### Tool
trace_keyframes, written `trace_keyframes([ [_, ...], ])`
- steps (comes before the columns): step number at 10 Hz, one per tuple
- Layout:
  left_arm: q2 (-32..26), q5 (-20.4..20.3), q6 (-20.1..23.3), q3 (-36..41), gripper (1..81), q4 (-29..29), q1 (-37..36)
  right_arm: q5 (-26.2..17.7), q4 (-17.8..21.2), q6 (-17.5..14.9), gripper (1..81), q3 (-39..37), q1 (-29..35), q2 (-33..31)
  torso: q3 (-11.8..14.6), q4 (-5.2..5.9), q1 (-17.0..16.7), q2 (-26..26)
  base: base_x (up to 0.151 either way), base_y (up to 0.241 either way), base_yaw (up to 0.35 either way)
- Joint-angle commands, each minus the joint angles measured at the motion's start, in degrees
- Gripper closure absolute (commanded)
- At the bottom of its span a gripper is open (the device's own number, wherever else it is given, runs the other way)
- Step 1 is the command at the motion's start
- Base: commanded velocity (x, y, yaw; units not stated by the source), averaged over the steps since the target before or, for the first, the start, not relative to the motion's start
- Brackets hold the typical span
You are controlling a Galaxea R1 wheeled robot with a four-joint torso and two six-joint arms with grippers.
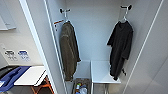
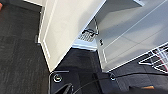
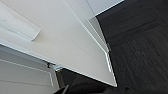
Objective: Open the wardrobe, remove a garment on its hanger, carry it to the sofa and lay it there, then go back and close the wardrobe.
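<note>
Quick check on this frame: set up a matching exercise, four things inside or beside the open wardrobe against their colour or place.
Things:
1. jacket
2. T-shirt
3. shelf
4. basket

Descriptions:
A. black, hanging on the right side
B. white, low at the back on the right
C. olive-brown, hanging on the left side
D. on the wardrobe floor, holding small items

Pairs: 1-C, 2-A, 3-B, 4-D

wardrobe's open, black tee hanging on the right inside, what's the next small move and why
Probably raise an arm toward the hanger where it hooks over the black hook on the wardrobe wall. Both doors stand open, the black T-shirt hangs free on the right, well apart from the olive jacket, and no gripper is near it yet.
</note>
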Motion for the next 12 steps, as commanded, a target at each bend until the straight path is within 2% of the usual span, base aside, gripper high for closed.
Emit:
trace_keyframes([
  [1,8.8,4.6,-5.5,-13.8,1.0,1.8,1.0,-4.0,2.7,1.7,1.0,-10.7,-5.2,8.3,0.0,0.00,0.0,0.0,0.000,0.000,0.000],
  [4,15.5,9.5,-6.9,-21.6,1.0,1.7,1.1,-5.5,1.0,1.5,1.0,-17.6,-9.1,16.5,0.0,0.00,0.0,0.0,0.000,0.000,0.000],
  [8,25.9,16.4,-6.9,-33.9,1.0,1.7,1.1,-7.4,-5.6,1.6,1.0,-30.9,-13.0,30.7,0.0,0.00,0.0,0.0,0.000,0.000,0.000],
  [11,32.7,20.8,-6.8,-41.0,1.0,2.5,1.1,-8.1,-9.5,1.5,1.0,-35.4,-15.0,35.9,0.1,0.00,-0.1,-0.1,0.000,0.000,0.000],
  [12,34.7,21.8,-6.7,-43.4,1.0,2.7,1.1,-9.9,-11.1,1.5,1.0,-37.1,-15.4,37.5,0.1,0.00,-0.1,-0.1,0.000,0.000,0.000],
])
